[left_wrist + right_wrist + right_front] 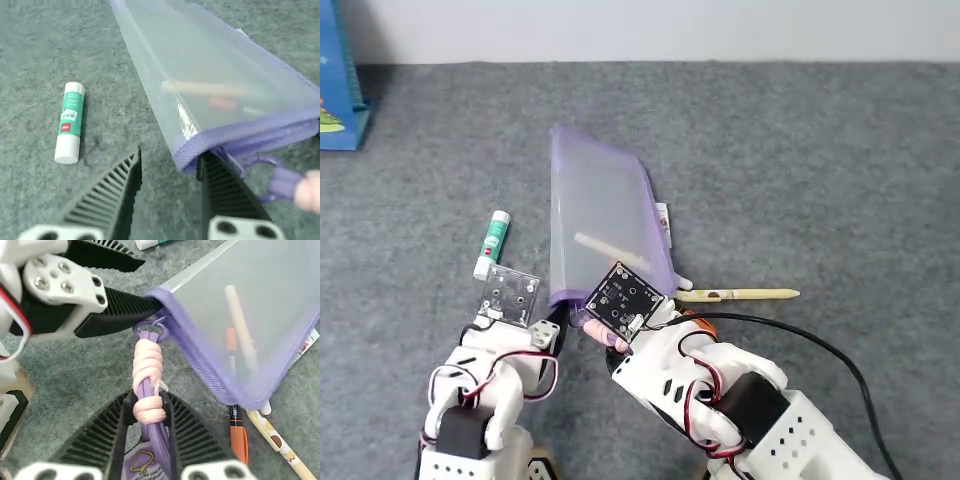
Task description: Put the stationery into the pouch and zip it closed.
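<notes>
Two grippers are mine, side by side at the table's 6 o'clock edge. Nearest me, my right gripper (147,412) is pinched narrow on the purple zip-pull cord wrapped in pink (148,365), which hangs from a ring at the pouch's near corner. Just at 9 o'clock of it, my left gripper (167,192) stands partly open and grips nothing. One of its black ribbed fingers (220,190) touches the purple binding at that same corner, crowding the ring, while the other sits over bare carpet.

The translucent plastic pouch with purple fabric edging (600,200) has its near end held up off the carpet, sloping down from my jaws toward 12 o'clock. Through its wall show a cream stick-shaped pen (239,322) and part of an orange pen (238,432). The orange one pokes out past the pouch's edge at 5 o'clock, beside my right wrist. I cannot tell whether either lies inside or beneath.

At 9 o'clock of the pouch, near it but apart, a white glue stick with a green label (492,243) lies just beyond my left gripper. At 4 o'clock a cream pencil with brown spots (738,294) lies crosswise, one end close to the pouch. A small white printed tag (663,222) sits against the pouch's 3 o'clock edge.

Farthest off, a blue box (338,90) stands at 10 o'clock, where the grey carpet (820,180) meets the pale wall.
</notes>
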Controlling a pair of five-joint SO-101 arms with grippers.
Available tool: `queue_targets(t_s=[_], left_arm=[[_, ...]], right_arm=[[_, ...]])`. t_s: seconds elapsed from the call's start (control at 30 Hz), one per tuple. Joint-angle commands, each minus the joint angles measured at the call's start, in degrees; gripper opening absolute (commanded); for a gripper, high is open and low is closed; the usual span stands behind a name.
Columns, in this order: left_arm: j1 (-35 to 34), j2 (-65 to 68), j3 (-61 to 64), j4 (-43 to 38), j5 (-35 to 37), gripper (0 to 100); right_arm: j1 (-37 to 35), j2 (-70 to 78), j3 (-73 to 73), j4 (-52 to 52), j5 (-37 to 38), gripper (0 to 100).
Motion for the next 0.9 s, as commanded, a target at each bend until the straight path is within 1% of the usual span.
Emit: queue_targets(t_s=[0.0, 0.17, 0.23, 0.33, 0.43, 0.5, 0.53, 0.63, 0.67, 0.77, 0.87], left_arm=[[0.6, -0.6, 0.3, -3.6, -0.6, 18], [0.4, -0.5, 5.2, -8.7, -0.7, 18], [0.4, -0.5, 5.1, -8.5, -0.7, 17], [0.4, -0.5, 4.9, -8.7, -1.1, 10], [0.5, -0.5, 4.6, -8.7, -3.7, 1], [0.4, -0.5, 4.6, -8.7, -3.9, 1], [0.4, -0.5, 4.5, -8.6, -3.9, 1], [-0.5, -0.5, 3.4, -7.6, -3.7, 1], [-1.8, -0.5, 2.6, -6.9, -3.3, 1], [-6.4, -0.5, -0.6, -5.0, 1.1, 1], [-10.5, -0.5, -3.0, -2.9, 2.4, 1]], right_arm=[[-0.4, -2.0, -0.3, 0.6, 0.6, 0.8], [-0.4, -2.0, -0.3, 0.6, 0.5, 0.8], [-0.4, -2.1, -0.3, 0.6, 0.5, 0.8], [-0.3, -2.4, -0.3, 0.8, 0.6, 0.8], [0.0, -2.5, -0.4, 1.4, 0.7, 0.8], [0.9, -2.5, -0.5, 1.3, 0.8, 0.8], [2.4, -2.5, -0.6, 1.0, 1.0, 0.8], [9.5, -2.5, -0.7, 0.8, 4.9, 0.8], [12.1, -2.5, -0.8, 0.8, 6.0, 0.8], [18.8, -2.5, -2.7, 1.4, 7.5, 0.8], [22.5, -2.5, -5.0, 2.6, 7.6, 0.8]])
